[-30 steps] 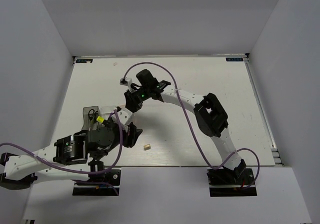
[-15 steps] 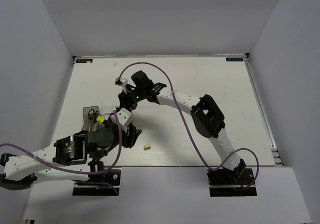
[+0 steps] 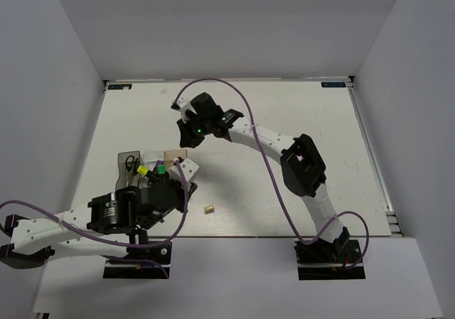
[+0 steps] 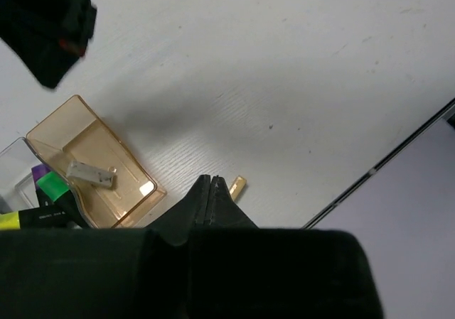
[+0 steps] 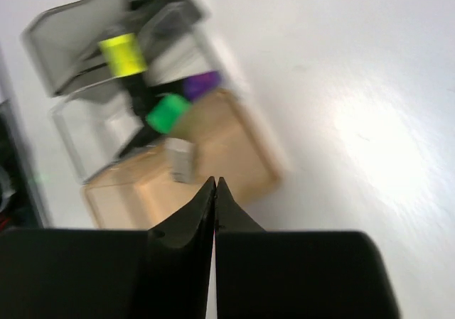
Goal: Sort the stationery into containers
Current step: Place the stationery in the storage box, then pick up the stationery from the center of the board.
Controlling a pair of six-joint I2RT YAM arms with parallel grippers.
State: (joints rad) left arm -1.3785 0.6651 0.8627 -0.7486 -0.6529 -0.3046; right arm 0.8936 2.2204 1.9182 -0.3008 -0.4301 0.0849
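The white table (image 3: pixel 284 191) stood inside plain white walls, with both arms reaching over its left half. The tan block (image 3: pixel 208 209) lay alone on the bare surface near the front edge, just beside the left gripper (image 4: pixel 211 190) and apart from the boxes. The fingers of this gripper were pressed together with nothing between them. The right gripper (image 5: pixel 215 190) hung just behind the boxes, also closed and empty.

The grey bar (image 4: pixel 91 173) lay flat inside the amber plastic box (image 4: pixel 82 140). The yellow-capped marker (image 5: pixel 122 54), green-capped marker (image 5: pixel 165 113) and purple-capped marker (image 5: pixel 202 84) showed at the clear box (image 5: pixel 71 131), and the scissors (image 3: pixel 130 164) were in the smoky box (image 5: pixel 57 31).

The block looked very light and stiff, so it would probably slide away if only one finger touched it first. I think the fingers should open a little, come down on both long sides, and close across its narrow width at the middle.
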